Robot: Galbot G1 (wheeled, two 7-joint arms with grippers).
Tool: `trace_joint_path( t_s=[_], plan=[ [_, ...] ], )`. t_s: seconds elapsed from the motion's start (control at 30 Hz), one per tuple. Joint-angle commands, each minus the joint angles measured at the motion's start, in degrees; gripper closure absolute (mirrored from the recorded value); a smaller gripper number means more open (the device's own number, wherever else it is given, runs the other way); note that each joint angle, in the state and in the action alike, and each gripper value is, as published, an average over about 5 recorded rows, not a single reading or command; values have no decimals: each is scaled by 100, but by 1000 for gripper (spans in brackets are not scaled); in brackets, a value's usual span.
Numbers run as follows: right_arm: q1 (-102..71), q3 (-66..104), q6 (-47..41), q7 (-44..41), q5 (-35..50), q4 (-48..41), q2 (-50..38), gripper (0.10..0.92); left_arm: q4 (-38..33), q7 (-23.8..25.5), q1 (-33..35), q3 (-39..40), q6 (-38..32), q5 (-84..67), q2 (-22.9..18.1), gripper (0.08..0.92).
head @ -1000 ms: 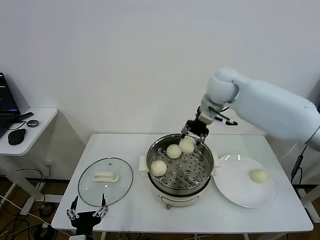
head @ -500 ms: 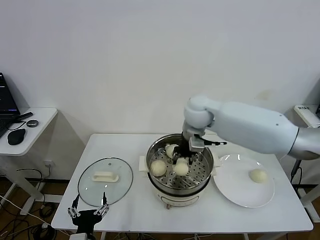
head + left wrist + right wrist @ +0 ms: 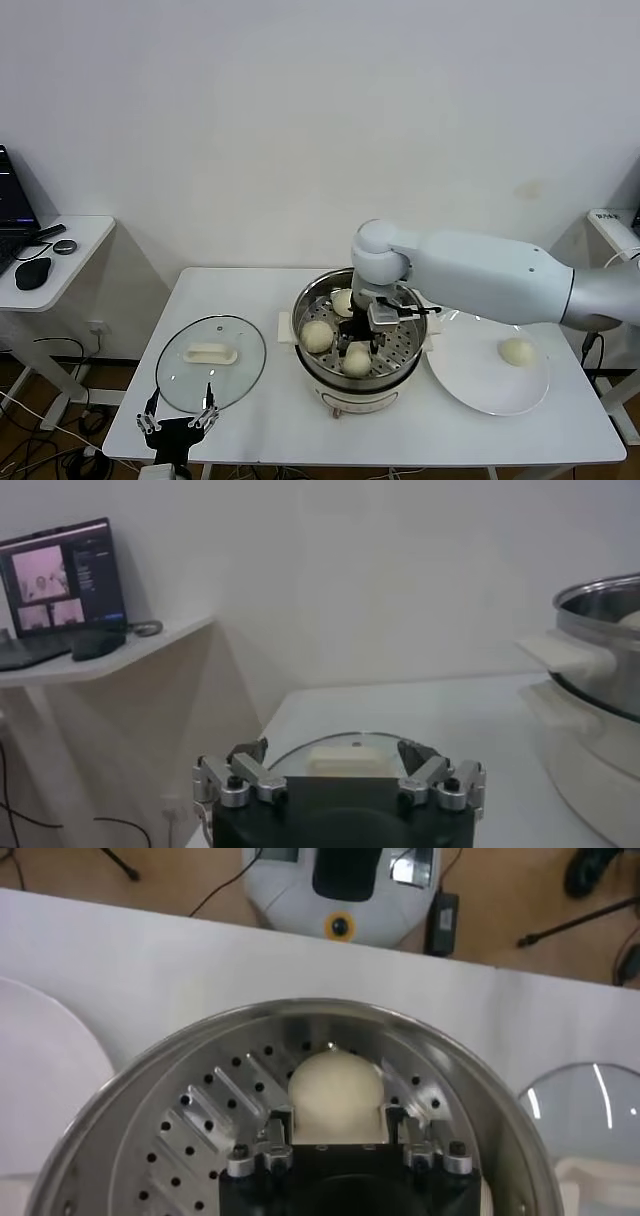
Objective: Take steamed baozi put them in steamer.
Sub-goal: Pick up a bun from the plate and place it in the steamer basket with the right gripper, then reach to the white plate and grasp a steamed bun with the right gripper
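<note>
Right wrist view looks straight down past the right gripper [image 3: 335,1140], whose two fingers [image 3: 278,1133] stand on either side of a baozi [image 3: 335,1093] resting on the perforated tray [image 3: 200,1133] of the steamer [image 3: 100,1138]. The fingers sit close against the bun's sides; whether they press it or have just let go cannot be told. In the head view the right gripper [image 3: 368,335] is down inside the steamer [image 3: 362,345], over the bun [image 3: 357,361] at the near side of the tray. Two more buns lie on the tray: one [image 3: 317,335] toward the left side, one [image 3: 343,301] at the far side, partly hidden by the arm. A fourth bun [image 3: 517,351] lies on the white plate [image 3: 480,385] just right of the steamer. A glass lid [image 3: 211,362] with a white handle lies flat on the table [image 3: 560,420] to the steamer's left. The left gripper [image 3: 178,425] hangs at the table's near left edge, close to the lid, fingers spread wide and empty. A side desk [image 3: 60,250] with a laptop stands farther left.
</note>
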Motion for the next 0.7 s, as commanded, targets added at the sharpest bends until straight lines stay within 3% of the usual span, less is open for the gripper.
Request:
trace_joint_path(
  t_s=[0.03, 0.2, 0.3, 0.5, 0.7],
  plan=[
    [6, 87, -334, 37, 176, 79, -76, 391, 14, 4, -4, 2, 4, -3, 1, 177],
    [207, 482, -819, -256, 938, 3, -483, 252, 23, 25, -14, 14, 10, -9, 2, 177],
    [284, 890, -1196, -340, 1433, -202, -813, 211, 31, 44, -33, 31, 18, -31, 0, 177],
    [332, 1662, -2769, -345, 2331, -644, -1719, 203, 28, 97, -48, 64, 27, -33, 2, 177],
    [4, 2204, -5036, -507, 1991, -951, -2785, 203, 2, 119, -32, 53, 26, -40, 40, 177]
  ],
)
